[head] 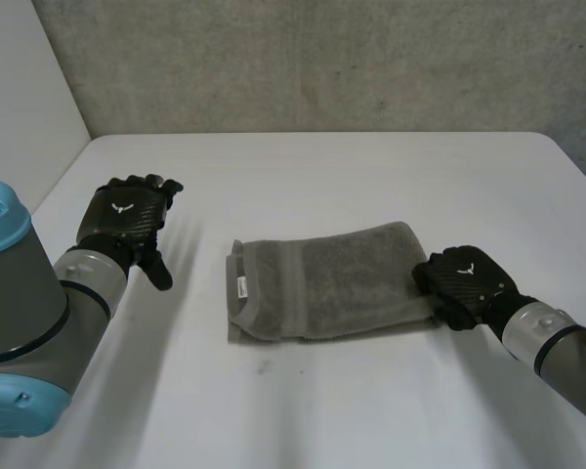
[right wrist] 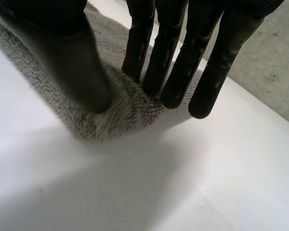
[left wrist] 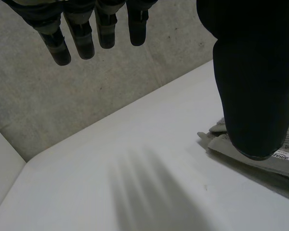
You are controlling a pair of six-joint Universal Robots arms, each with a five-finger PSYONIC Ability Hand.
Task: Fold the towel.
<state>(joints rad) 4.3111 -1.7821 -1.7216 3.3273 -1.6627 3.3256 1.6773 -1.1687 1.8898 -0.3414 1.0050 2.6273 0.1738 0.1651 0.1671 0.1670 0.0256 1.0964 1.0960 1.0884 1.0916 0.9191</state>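
Black left hand (head: 127,217) is off at the left side of the table (head: 352,176), fingers straight and loose, holding nothing, well apart from the cloth. Next along is the grey towel (head: 322,283), lying flat near the middle of the table and already doubled over into a thick oblong, with its layered edges stacked at the left end. There's a small white label (head: 242,287) sewn into that left end. It has some print on it, but it's too small for me to read, so no brand from me. Over at the towel's right end sits the right hand (head: 464,281), and from its wrist view the thumb and fingers look to be nipping the fluffy edge between them, with the outermost finger hanging off past the cloth. Handling-wise I'd guess it's soft, floppy terry, light, not slippery at all and nothing to break. It'll sag and the layers will slide apart if lifted from one spot, so I'd grab both corners of that right end, all layers together.
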